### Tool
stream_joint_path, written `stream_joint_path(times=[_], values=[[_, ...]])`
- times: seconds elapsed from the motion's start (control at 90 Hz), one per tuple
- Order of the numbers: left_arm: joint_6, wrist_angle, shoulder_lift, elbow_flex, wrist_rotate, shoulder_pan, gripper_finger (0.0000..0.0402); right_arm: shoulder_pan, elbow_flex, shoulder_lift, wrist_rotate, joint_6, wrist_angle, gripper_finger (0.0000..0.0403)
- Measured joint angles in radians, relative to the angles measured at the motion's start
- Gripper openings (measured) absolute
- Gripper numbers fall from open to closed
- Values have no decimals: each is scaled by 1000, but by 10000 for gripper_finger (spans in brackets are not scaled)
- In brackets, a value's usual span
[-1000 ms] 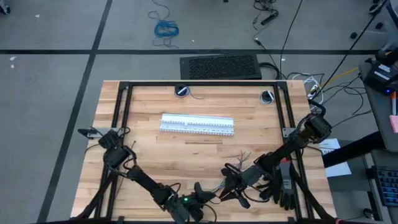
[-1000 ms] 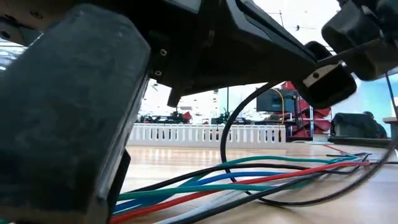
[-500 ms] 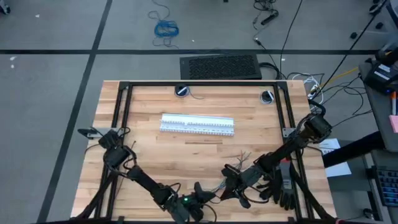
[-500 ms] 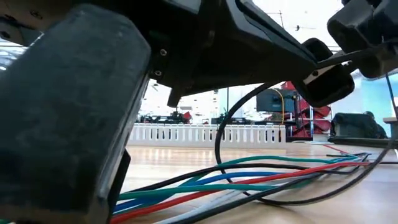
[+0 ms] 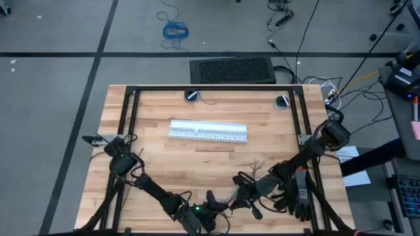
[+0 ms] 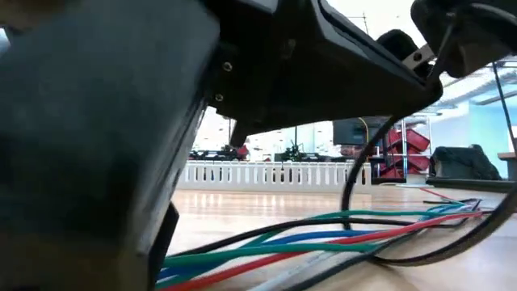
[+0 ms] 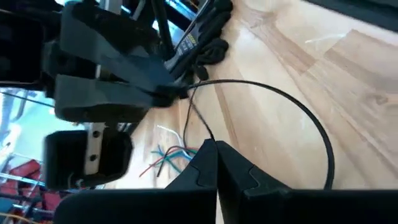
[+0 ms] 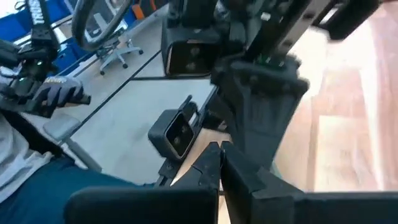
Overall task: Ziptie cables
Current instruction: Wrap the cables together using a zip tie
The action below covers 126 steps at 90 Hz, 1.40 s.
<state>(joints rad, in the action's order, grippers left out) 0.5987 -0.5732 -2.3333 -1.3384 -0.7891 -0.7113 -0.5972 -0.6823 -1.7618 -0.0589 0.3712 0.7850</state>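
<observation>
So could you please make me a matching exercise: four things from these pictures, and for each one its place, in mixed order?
Things:
1. white slotted strips
2. blue coiled cable
3. dark gloves
4. ziptie

Places:
A. on the floor, beyond the table
B. arched between the left tool and the right tool
C. middle of the table
D. table edge, beside the right arm

Pairs: 1-C, 2-A, 3-D, 4-B

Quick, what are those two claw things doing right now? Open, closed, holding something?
Left gripper: fingers pressed together, shut on the ziptie, a thin dark strip looping over the table.
Right gripper: fingers together, shut; whether it pinches anything cannot be told.
</observation>
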Motion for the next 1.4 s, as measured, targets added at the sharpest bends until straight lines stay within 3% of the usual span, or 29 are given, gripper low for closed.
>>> stream_joint_path(times=[0.122,0.322,0.456,0.611,0.789,0.878,0.956,1.056,1.156,1.4], values=[[-84,-10,-1,0,20,-2,0,0,-19,0,-59,-27,-35,0],[-82,31,0,-2,34,-7,0,8,-47,0,-109,-78,-35,0],[-98,33,0,-2,-9,-12,0,9,-48,0,-136,-85,-58,0],[-300,45,5,1,-266,-34,0,-6,-48,0,-192,-89,-115,0],[-355,44,6,9,-544,-71,19,-15,-48,0,-205,-111,-141,0],[-520,-32,5,9,-661,-70,37,-15,-48,0,-247,-112,-131,0],[-627,-116,7,-3,-648,-68,51,-14,-48,0,-346,-100,-121,0],[-638,-116,8,-21,-540,-66,66,-12,-48,0,-471,-115,-87,0],[-639,-85,8,-24,-525,-54,83,-13,-47,0,-523,-125,-74,0],[-611,-63,10,-25,-694,-32,115,-13,-47,0,-541,-98,-59,0]])
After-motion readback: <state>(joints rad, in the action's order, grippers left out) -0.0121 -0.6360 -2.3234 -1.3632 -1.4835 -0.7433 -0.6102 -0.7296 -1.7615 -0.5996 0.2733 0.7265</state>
